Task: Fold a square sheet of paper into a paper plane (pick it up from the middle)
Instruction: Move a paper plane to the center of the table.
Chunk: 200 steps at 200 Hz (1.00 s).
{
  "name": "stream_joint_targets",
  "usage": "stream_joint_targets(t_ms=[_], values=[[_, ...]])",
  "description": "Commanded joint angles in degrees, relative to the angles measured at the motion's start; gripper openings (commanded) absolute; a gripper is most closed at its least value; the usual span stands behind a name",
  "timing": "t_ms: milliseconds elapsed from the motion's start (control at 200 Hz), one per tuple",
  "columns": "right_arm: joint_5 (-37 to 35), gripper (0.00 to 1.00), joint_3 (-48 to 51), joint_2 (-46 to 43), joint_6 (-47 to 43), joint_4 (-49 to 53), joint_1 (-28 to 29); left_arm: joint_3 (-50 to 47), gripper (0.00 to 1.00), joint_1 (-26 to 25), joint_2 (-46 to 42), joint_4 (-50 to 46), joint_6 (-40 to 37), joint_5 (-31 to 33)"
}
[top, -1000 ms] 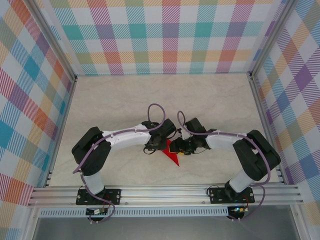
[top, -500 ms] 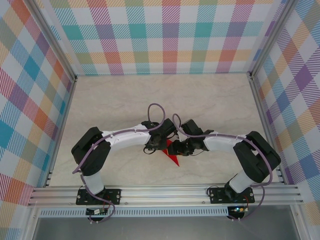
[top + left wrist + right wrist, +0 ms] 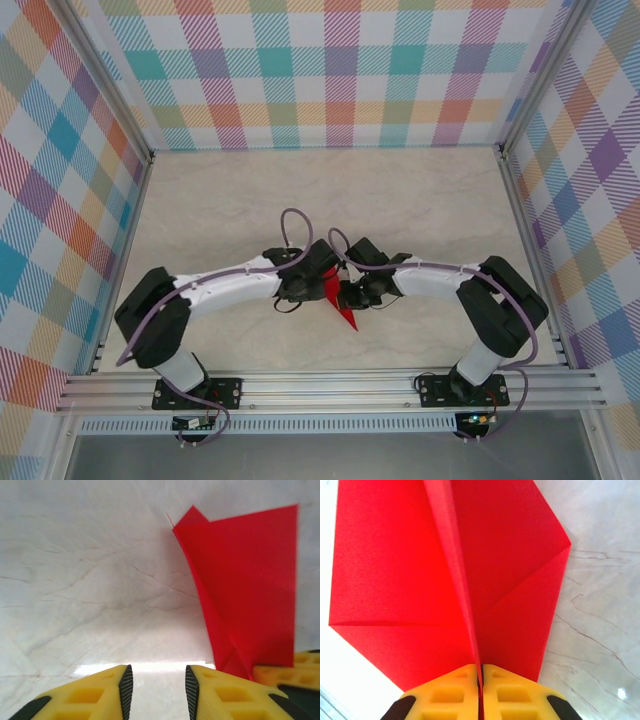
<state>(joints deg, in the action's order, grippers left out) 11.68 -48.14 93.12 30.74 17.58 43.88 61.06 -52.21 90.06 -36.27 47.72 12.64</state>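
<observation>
The red sheet of paper (image 3: 337, 296) lies at the table's middle, folded into a creased shape whose point faces the near edge. A centre ridge stands up from it. My right gripper (image 3: 480, 672) is shut on that ridge of the paper (image 3: 510, 555), with the flaps spreading to both sides. My left gripper (image 3: 157, 680) is open with nothing between its fingers, low over the bare table. The paper (image 3: 250, 580) stands just to its right. From above, the left gripper (image 3: 303, 288) and right gripper (image 3: 352, 292) flank the paper closely.
The marble-look table (image 3: 250, 200) is walled by plaid panels at the back (image 3: 330, 70) and on both sides. An aluminium rail (image 3: 330, 385) runs along the near edge. A yellow finger of the right gripper (image 3: 285, 675) shows beside the left one.
The right gripper has shut on the paper's raised centre ridge. Both arms have shifted a little to the left, and the left arm's elbow has swung outward.
</observation>
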Motion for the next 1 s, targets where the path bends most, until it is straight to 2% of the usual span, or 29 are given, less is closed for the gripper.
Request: stream_joint_targets(t_ms=[0,120,280,485,655,820,995], values=[[-12.15,0.07,-4.00,-4.10,1.83,6.95,0.42,-2.54,0.43,0.75,-9.07,-0.38,2.04,7.08],[-20.55,0.08,-9.60,-1.37,4.97,11.70,0.31,-7.60,0.47,3.59,-17.52,-1.08,2.75,10.60],[-24.15,0.08,-17.49,7.36,7.17,14.33,0.34,-14.17,0.50,10.08,-25.87,-0.80,2.31,9.36],[-24.66,0.11,-24.55,16.17,7.86,16.73,0.33,-18.29,0.52,15.46,-32.21,-2.40,-0.19,8.21],[-23.78,0.16,-25.73,20.61,8.62,17.89,0.47,-20.49,0.53,18.61,-34.56,-2.25,-1.76,7.68],[-23.39,0.18,-26.67,21.81,8.77,19.20,0.51,-21.25,0.53,20.88,-34.92,-1.87,-3.78,7.11],[-26.08,0.29,-30.48,13.89,6.06,23.97,0.42,-22.14,0.59,24.26,-35.30,0.04,-8.37,8.59]])
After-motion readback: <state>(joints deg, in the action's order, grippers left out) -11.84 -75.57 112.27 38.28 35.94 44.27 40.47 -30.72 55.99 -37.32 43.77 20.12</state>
